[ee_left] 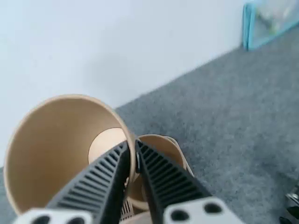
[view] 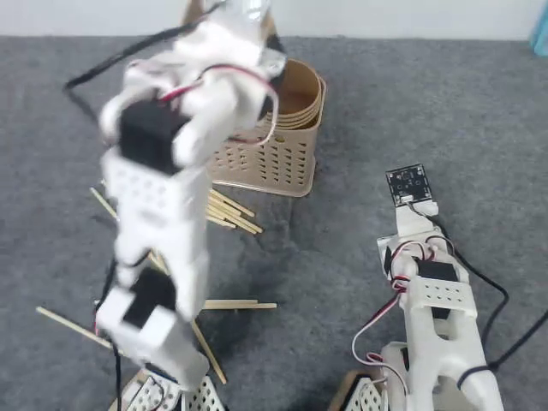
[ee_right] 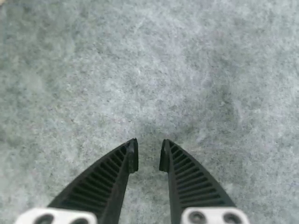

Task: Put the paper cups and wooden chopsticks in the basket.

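Mia: Where is the paper cup?

Tom: The left gripper has it. Its two fingers are squeezed almost together on the cup's thin wall, one inside and one outside. The rim is easy to pinch that way.

Mia: Why is it up so high?

Tom: I think it has to get over the wall of the basket. The left arm leans over the basket. The cup hangs tipped, with its open mouth facing the wrist camera.

Mia: Is anything in the basket?

Tom: Yes, a stack of cups, one inside the other. The held cup is close above them, so I guess it goes on top. Stacking saves room.

Mia: And the wooden chopsticks?

Tom: They lie on the gray carpet. Some are just beside the basket. Some are near the bottom of the left arm. I can't see any in the basket.

Mia: What about the right gripper?

Tom: It points down at bare carpet, well apart from the basket. Its fingers have a small gap and hold nothing. Maybe it waits there so the arms don't bump.
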Action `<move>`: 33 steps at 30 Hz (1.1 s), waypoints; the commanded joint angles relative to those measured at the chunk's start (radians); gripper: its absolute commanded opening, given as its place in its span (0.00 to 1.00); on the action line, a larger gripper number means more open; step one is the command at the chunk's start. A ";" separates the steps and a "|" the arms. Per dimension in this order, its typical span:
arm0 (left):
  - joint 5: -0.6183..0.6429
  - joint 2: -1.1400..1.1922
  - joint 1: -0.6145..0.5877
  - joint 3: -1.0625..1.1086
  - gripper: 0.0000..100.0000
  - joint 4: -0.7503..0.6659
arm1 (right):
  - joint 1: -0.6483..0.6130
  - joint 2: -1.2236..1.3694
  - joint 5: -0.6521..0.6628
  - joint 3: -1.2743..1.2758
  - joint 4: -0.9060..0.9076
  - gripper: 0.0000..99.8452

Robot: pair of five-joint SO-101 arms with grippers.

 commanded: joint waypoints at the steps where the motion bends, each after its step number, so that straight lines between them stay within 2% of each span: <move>1: 0.012 0.114 0.023 -0.131 0.01 0.011 | -0.007 -0.033 0.018 -0.011 -0.019 0.09; 9: 0.012 0.204 0.095 -0.229 0.01 0.107 | -0.007 -0.033 0.020 -0.011 -0.019 0.09; 17: 0.008 0.078 0.137 -0.074 0.01 0.107 | -0.007 -0.033 0.020 -0.011 -0.019 0.09; 24: 0.003 0.063 0.077 0.036 0.01 0.100 | -0.007 -0.033 0.020 -0.011 -0.019 0.09; 26: 0.005 0.063 0.063 0.036 0.06 0.103 | -0.007 -0.033 0.020 -0.011 -0.019 0.09; 30: 0.014 0.052 0.026 0.025 0.23 0.104 | -0.007 -0.033 0.020 -0.011 -0.019 0.09; 33: 0.046 0.037 -0.012 -0.004 0.26 0.104 | -0.007 -0.033 0.020 -0.011 -0.019 0.09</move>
